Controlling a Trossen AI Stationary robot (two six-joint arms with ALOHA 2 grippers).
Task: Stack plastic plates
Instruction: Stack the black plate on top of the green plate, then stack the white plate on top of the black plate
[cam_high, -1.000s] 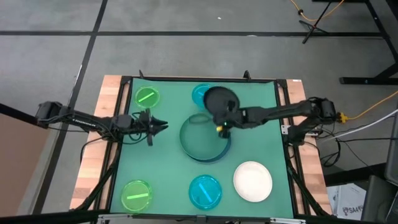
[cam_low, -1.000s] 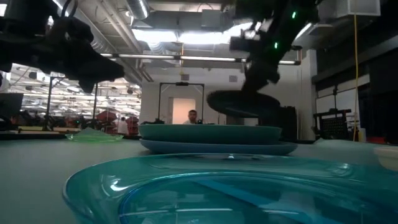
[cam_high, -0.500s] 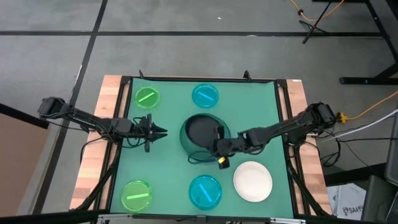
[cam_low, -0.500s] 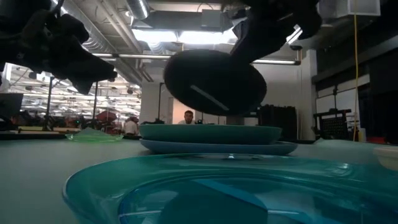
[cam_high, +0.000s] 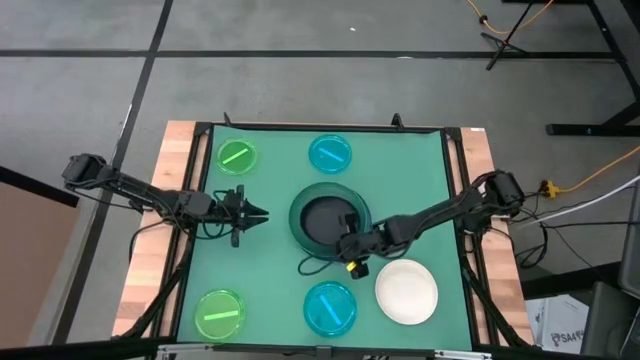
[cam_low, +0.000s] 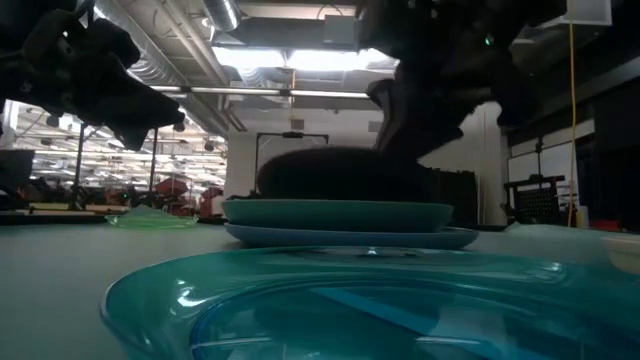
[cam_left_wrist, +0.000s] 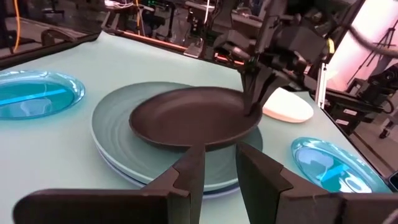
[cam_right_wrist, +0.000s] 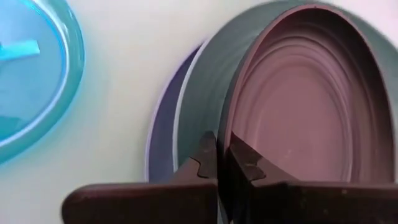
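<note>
A black plate (cam_high: 326, 218) lies in a dark green plate (cam_high: 302, 222), and that one sits on a slate-blue plate (cam_low: 350, 238) at the table's middle. My right gripper (cam_high: 350, 246) is shut on the black plate at its near-right rim. My left gripper (cam_high: 256, 213) hovers open to the left of the stack, holding nothing. A white plate (cam_high: 406, 290), two cyan plates (cam_high: 330, 153) (cam_high: 330, 307) and two lime plates (cam_high: 237, 157) (cam_high: 220, 313) rest flat on the green mat. My right gripper pinches the black plate's rim (cam_right_wrist: 224, 134) between its two fingers, one finger (cam_right_wrist: 241, 163) inside the bowl and one outside. The fingers (cam_left_wrist: 255, 87) come slanting down from the table's right side. The plate's far-left side rests in the green plate (cam_left_wrist: 112, 124), and the held side is slightly raised.
The white plate (cam_left_wrist: 287, 106) lies just right of and nearer than my right gripper, and the near cyan plate (cam_left_wrist: 329, 168) is close in front of the stack. Wooden table borders (cam_high: 150, 250) run along the left and right of the mat.
My right gripper has carried the black plate from above the far cyan plate toward the near edge and down, so it now sits in the green plate. The plate was tilted in mid-air half a second ago and lies nearly flat now. My left gripper moved slightly toward the near edge.
</note>
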